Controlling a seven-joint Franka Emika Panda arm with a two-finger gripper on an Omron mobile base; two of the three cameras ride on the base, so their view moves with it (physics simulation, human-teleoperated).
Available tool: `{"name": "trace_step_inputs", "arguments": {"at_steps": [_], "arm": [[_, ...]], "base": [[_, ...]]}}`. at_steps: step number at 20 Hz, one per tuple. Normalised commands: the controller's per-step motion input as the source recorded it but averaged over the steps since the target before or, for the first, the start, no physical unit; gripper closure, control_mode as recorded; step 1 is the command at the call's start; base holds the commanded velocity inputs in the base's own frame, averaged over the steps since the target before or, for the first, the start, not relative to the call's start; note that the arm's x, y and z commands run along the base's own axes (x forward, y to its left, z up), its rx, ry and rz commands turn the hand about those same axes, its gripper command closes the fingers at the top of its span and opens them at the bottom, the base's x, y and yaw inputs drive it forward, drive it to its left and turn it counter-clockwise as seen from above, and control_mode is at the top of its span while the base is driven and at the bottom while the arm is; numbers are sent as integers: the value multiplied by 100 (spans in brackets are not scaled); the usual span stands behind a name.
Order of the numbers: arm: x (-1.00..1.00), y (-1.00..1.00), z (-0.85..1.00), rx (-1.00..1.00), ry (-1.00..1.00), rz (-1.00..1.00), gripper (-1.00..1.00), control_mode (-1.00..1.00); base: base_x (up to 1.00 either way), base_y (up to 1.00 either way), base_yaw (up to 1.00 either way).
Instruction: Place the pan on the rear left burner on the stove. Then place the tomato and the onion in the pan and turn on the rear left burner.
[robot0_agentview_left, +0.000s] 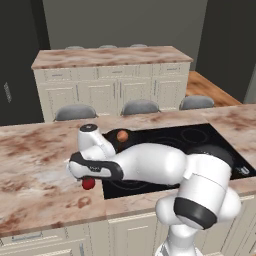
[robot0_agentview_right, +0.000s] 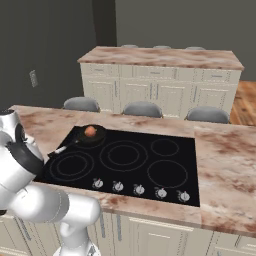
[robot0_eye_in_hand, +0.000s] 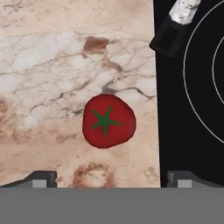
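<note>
Tomato (robot0_eye_in_hand: 108, 121) beside stove (robot0_eye_in_hand: 175, 109) edge

No text, label, brand, number or sign can be read on anything here.

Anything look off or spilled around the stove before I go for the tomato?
Nothing stands out. The pan sits flat on the rear left burner with the onion inside it. The tomato rests whole on the marble counter beside the stove, under the open gripper. No spills visible.
</note>
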Motion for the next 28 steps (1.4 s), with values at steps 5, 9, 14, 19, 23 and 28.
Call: {"name": "trace_step_inputs", "arguments": {"at_steps": [5,9,14,19,23,28], "arm": [[9,9,-20,0,0,0,-100,-100],[23,9,-11,0,0,0,-100,-100],[24,7,-12,-2,0,0,-100,-100],[8,9,-14,-3,0,0,-100,-100],[0,2,-24,-3,0,0,-100,-100],[4,0,-27,-3,0,0,-100,-100]], "base": [[0,0,0],[0,0,0],[0,0,0],[0,0,0],[0,0,0],[0,0,0]]}}
